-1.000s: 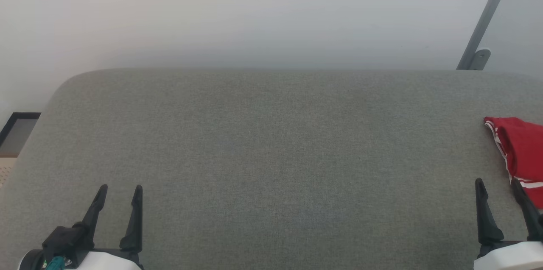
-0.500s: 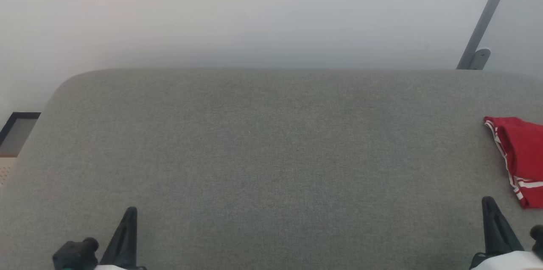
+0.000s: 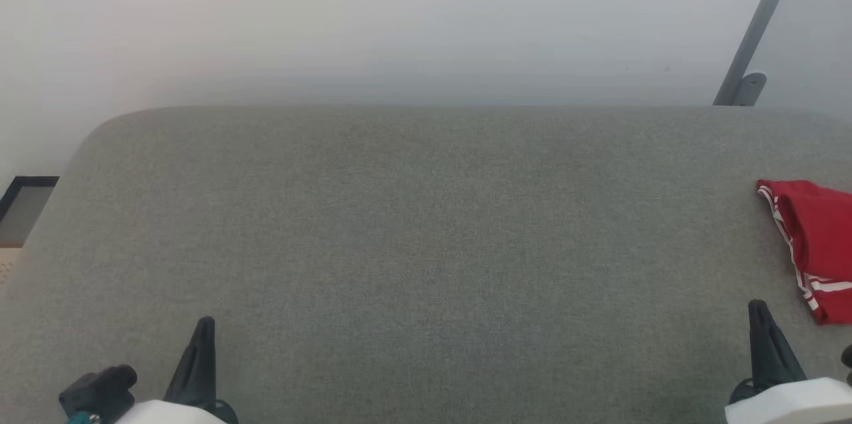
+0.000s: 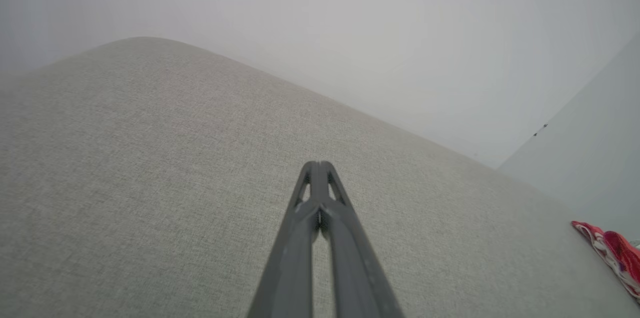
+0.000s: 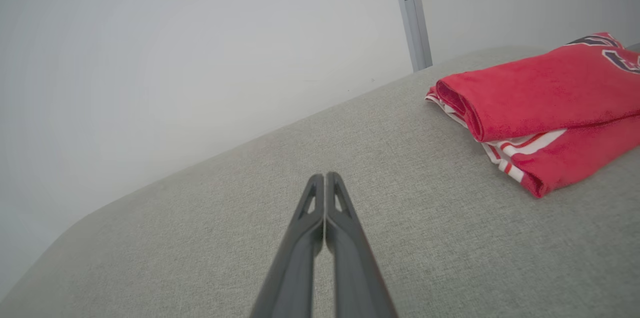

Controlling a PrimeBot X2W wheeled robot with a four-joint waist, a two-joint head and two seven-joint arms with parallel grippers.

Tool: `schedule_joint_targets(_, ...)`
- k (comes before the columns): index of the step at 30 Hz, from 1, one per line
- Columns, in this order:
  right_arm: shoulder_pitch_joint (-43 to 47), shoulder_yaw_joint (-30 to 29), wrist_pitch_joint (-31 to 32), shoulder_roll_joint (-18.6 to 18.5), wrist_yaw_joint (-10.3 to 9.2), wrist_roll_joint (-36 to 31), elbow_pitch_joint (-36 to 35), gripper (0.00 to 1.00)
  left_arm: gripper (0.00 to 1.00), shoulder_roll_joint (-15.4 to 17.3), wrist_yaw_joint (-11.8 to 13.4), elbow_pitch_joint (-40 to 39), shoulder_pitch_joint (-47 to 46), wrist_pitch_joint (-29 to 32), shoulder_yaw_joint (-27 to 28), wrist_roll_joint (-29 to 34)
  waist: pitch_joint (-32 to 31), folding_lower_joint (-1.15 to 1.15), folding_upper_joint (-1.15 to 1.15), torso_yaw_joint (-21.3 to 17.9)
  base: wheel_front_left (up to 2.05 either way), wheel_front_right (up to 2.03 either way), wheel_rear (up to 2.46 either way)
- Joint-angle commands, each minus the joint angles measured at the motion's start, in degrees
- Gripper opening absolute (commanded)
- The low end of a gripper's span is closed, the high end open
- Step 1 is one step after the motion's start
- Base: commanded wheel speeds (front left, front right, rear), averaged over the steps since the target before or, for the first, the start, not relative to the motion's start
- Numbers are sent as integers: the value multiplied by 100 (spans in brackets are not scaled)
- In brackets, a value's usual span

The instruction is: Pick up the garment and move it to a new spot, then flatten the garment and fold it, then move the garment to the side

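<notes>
Grippers come first, low at the near edge of the head view. Our left gripper (image 3: 204, 331) hovers over the bare grey cushion (image 3: 426, 224) with its two dark fingers pressed together and nothing between them. Our right gripper (image 3: 757, 311) is pressed together and empty too; in the right wrist view its tips meet above plain fabric.

Farther out, on the right, lies the garment (image 3: 819, 244), folded into a compact red stack with striped trim along its inner edge. It rests on the cushion at the far right and is cut by the edge of the head view, so we cannot tell its full extent. From the right gripper it lies ahead and to the right, near but apart. From the left gripper it is well apart, across the whole cushion, so the right arm is clearly the nearer.

The visible folded edge runs roughly near to far, its near end swung a little further right. We judge the long axis follows that line, though the hidden part leaves doubt. In the right wrist view the rolled fold faces the gripper.

Folded and lying at the side, the garment suggests the task is close to done. Any further reach would go forward and rightward with the right arm, fingers parting first.

Beyond stands the pale wall, with a grey metal strut (image 3: 759, 24) at the far right.
</notes>
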Motion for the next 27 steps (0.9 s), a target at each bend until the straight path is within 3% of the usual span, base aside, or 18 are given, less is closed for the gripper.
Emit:
schedule_joint_targets(1, -196, 9, 88, -15, -2, 289, -53, 0, 0, 15, -3, -66, -224, 64, 48, -293, 4, 0, 0, -6, 0, 0, 0)
schedule_joint_targets(27, -494, 79, 609, 161, -3, 2247, 15, 0, 0, -176, -6, 9, -526, 588, 117, -2260, 57, 0, 0, -72, 0, 0, 0)
